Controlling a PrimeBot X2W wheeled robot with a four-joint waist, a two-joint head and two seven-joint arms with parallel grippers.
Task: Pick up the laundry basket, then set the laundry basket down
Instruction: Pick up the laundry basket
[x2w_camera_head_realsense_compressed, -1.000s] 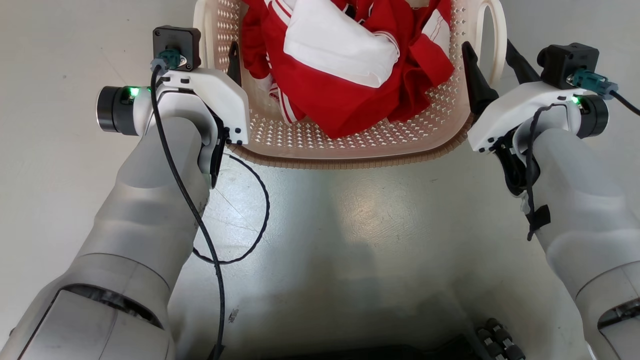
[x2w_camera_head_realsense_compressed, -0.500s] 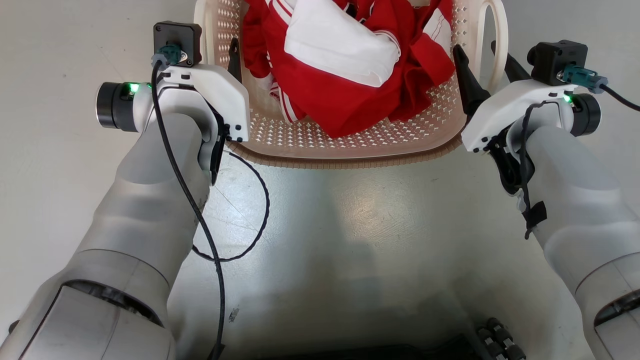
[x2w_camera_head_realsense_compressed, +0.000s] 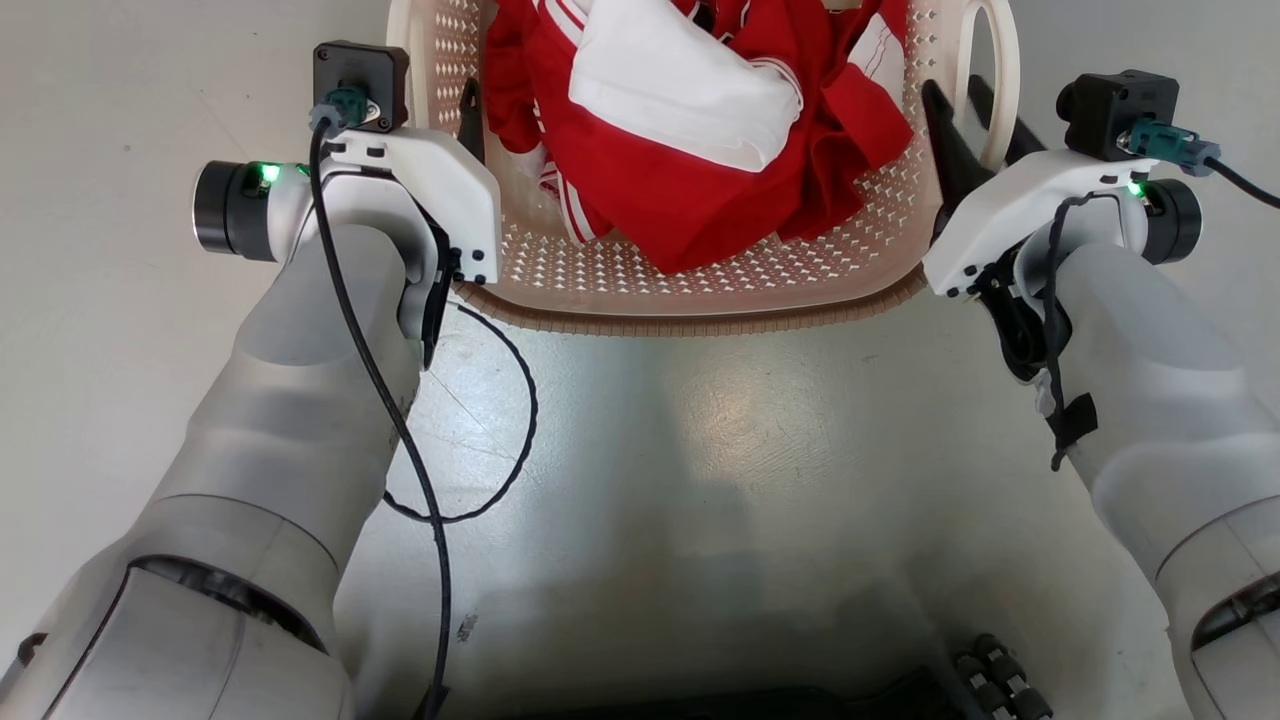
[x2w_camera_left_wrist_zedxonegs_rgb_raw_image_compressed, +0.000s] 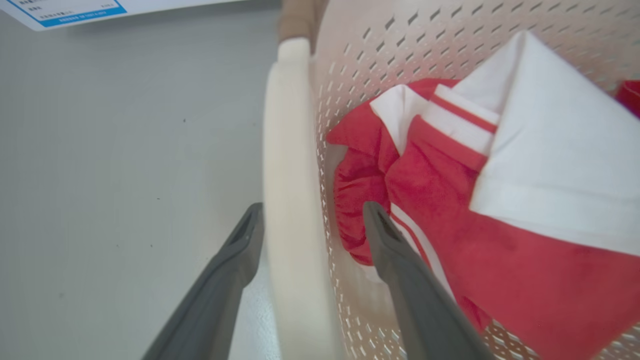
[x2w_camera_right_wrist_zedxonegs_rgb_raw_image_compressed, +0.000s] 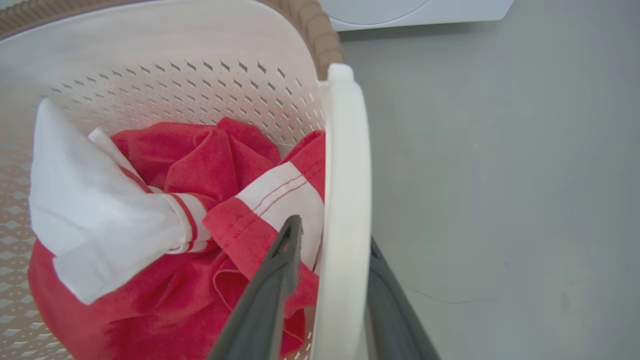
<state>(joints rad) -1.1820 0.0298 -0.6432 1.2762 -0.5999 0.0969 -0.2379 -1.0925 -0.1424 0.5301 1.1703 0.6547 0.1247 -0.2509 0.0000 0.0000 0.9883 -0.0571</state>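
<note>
The laundry basket (x2w_camera_head_realsense_compressed: 690, 322), cream-white and perforated with a brown rim, stands on the floor ahead of me, full of red and white clothes (x2w_camera_head_realsense_compressed: 700, 150). My left gripper (x2w_camera_head_realsense_compressed: 440, 110) straddles the basket's left loop handle (x2w_camera_left_wrist_zedxonegs_rgb_raw_image_compressed: 287, 175). In the left wrist view the left gripper (x2w_camera_left_wrist_zedxonegs_rgb_raw_image_compressed: 312, 209) is open, with a gap on each side of the handle. My right gripper (x2w_camera_head_realsense_compressed: 955, 90) straddles the right loop handle (x2w_camera_right_wrist_zedxonegs_rgb_raw_image_compressed: 345, 200). In the right wrist view the right gripper (x2w_camera_right_wrist_zedxonegs_rgb_raw_image_compressed: 332, 234) has its outer finger against the handle and a narrow gap at the inner finger.
A white washing machine (x2w_camera_right_wrist_zedxonegs_rgb_raw_image_compressed: 415, 12) stands beyond the basket. A white label with a blue border is on the machine's front past the left handle. A black cable (x2w_camera_head_realsense_compressed: 500, 440) loops off my left arm. My dark base (x2w_camera_head_realsense_compressed: 980, 680) is at the bottom.
The right gripper's fingers have drawn closer together around the right handle, and that arm has shifted slightly inward. The left arm has barely moved.
</note>
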